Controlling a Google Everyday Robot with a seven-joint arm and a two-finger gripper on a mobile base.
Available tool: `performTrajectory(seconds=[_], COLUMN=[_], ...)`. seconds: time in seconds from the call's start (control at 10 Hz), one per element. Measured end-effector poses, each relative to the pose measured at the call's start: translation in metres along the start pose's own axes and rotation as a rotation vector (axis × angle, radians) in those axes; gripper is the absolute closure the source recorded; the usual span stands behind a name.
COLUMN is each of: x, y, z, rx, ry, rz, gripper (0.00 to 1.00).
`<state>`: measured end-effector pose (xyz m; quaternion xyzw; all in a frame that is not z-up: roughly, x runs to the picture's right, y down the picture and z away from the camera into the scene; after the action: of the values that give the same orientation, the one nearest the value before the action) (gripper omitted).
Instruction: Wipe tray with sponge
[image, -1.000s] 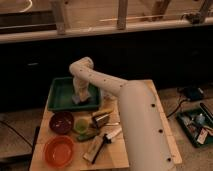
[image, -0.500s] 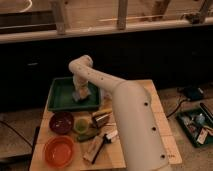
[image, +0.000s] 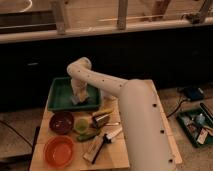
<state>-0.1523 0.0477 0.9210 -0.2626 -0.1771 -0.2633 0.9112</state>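
Jaws, low inside the green tray (image: 60, 95), seem clamped on the pale sponge (image: 75, 99).

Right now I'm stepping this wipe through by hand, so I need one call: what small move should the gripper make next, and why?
Probably a short sweep toward the picture's left along the tray floor. The gripper is down inside the green tray, right of its middle, with the pale sponge at its tip, and bare green floor lies on that side. Contact pressure cannot be judged.
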Motion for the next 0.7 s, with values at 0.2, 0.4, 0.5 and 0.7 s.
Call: performTrajectory(seconds=[0.2,0.4,0.5,0.7], x=[0.01,0.016,0.014,-0.002], y=[0.002,-0.004,-0.011,-0.022], z=[0.001,0.001,0.001,-0.003], rx=[-0.007,0.002,0.017,0.045], ry=[0.017,0.023,0.023,0.006], rz=[0.021,0.03,0.024,-0.006], gripper=[0.97,0.97,0.97,0.97])
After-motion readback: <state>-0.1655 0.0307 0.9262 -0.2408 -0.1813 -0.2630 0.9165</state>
